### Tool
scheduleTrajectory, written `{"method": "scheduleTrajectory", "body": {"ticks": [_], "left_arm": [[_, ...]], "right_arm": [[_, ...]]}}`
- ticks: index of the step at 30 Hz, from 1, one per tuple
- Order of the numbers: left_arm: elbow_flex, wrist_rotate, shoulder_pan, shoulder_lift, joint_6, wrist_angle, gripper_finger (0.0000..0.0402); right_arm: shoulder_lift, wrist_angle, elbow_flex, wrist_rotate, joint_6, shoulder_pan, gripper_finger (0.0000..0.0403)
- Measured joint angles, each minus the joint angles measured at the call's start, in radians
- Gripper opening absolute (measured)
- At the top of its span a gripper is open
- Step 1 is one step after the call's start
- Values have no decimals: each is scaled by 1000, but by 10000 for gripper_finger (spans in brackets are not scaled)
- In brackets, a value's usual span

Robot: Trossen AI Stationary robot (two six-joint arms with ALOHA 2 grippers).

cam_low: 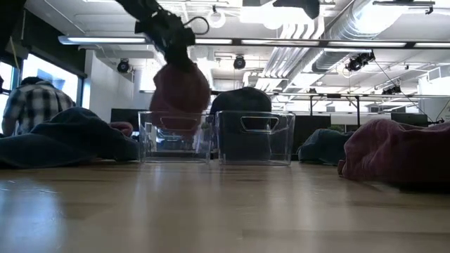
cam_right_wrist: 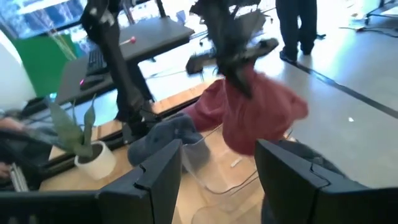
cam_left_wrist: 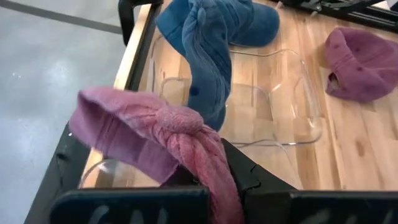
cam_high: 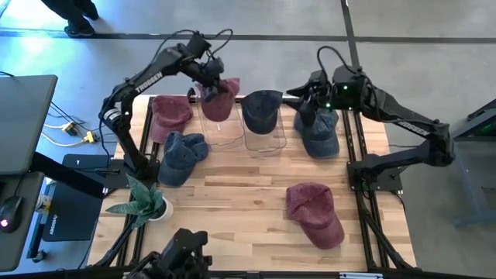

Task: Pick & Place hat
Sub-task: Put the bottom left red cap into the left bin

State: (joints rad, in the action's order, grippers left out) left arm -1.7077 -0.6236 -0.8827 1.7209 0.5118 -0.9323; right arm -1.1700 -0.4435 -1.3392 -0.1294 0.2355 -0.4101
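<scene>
Two clear bins sit side by side at about twelve o'clock on the wooden table (cam_high: pixel 248 182). The left gripper (cam_high: pixel 211 77) is clamped shut on a maroon hat (cam_high: pixel 219 98), which hangs from it above the left clear bin (cam_high: pixel 219 130); the low view shows the hat (cam_low: pixel 181 90) dangling with its lower edge at the bin's rim. A dark navy hat (cam_high: pixel 262 110) already rests in the right clear bin (cam_high: pixel 266 136). The right gripper (cam_high: pixel 308 99) hovers at about one o'clock, its fingers spread apart and holding nothing, high above a blue hat (cam_high: pixel 319 132) lying beside the right bin. At about ten o'clock a second maroon hat (cam_high: pixel 169 115) lies on the table, with a blue denim hat (cam_high: pixel 181 156) near it toward nine o'clock. A third maroon hat (cam_high: pixel 314 213) lies at about five o'clock, well apart from the bins. A small potted plant (cam_high: pixel 147 201) stands at about eight o'clock.
</scene>
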Motion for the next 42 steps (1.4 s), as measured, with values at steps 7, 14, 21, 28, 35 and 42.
{"method": "scheduleTrajectory", "body": {"ticks": [7, 14, 21, 28, 35, 42], "left_arm": [[202, -51, -13, -26, -47, 252, 0], [343, -96, -30, -48, -67, 436, 0], [460, -225, -78, -62, 27, 588, 0], [470, -105, -79, -64, 143, 609, 4], [470, -70, -79, -64, 260, 551, 67], [470, -47, -80, -64, 245, 562, 159]], "right_arm": [[41, 1, 0, -39, 81, -62, 197], [44, -5, 0, -43, 157, -100, 197], [39, -21, 0, -43, 232, -114, 197], [38, -32, 0, -40, 283, -114, 197], [36, -34, 0, -38, 292, -114, 197], [36, -68, 0, -43, 311, -114, 197]]}}
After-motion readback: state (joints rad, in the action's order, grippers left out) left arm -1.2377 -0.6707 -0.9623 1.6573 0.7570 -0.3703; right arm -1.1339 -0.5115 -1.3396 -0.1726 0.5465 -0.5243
